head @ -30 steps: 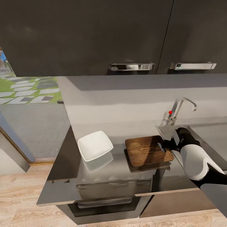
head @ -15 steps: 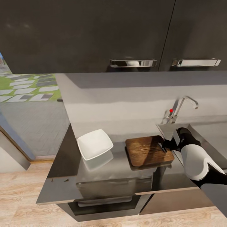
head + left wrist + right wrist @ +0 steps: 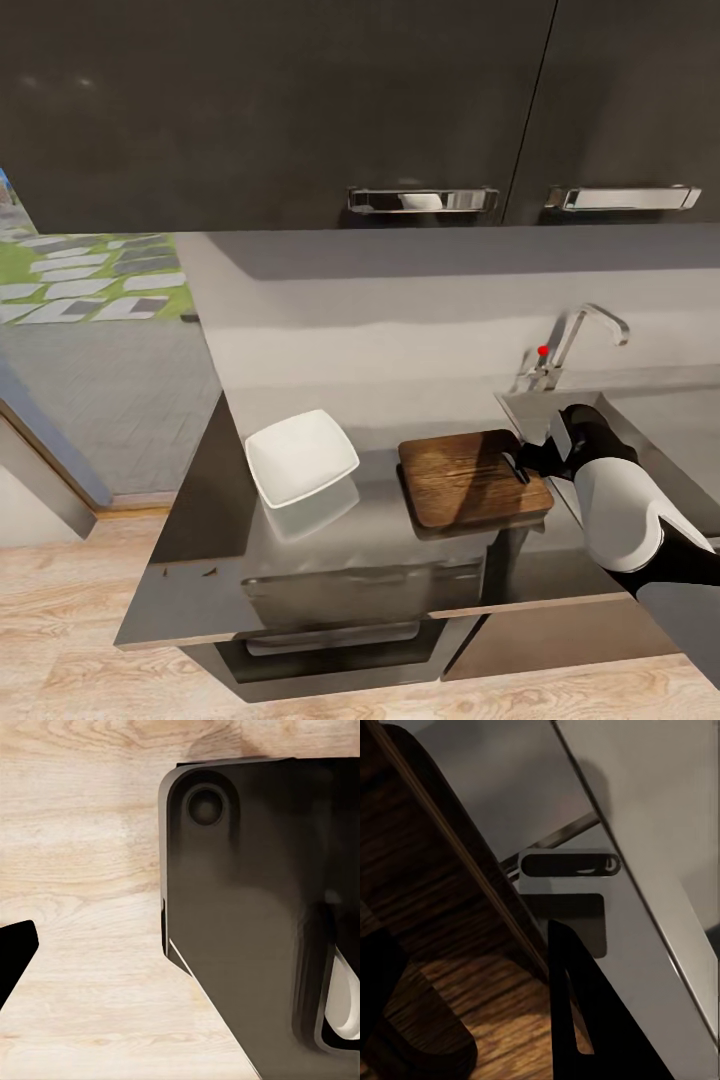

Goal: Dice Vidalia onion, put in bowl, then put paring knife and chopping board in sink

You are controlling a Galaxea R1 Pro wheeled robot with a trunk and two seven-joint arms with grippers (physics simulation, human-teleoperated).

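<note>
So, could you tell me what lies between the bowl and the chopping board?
Head view: only bare glossy countertop between the bowl and the chopping board.

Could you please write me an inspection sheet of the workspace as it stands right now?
Surface: glossy dark grey countertop above dark cabinets.
Job's things: chopping board is beside the sink; white bowl sits apart to its left, nothing seen in it. Onion and paring knife: cannot tell.
Clutter: a few small dark specks near the countertop's front left edge.
Grippers: right claw at the board's sink-side edge, one finger over the wood; open or shut, cannot tell. Left claw: pointing at the wood floor.
Cables: nothing seen.
Surroundings: chrome tap with red knob, dark wall cabinets with chrome handles, wooden floor.
</note>
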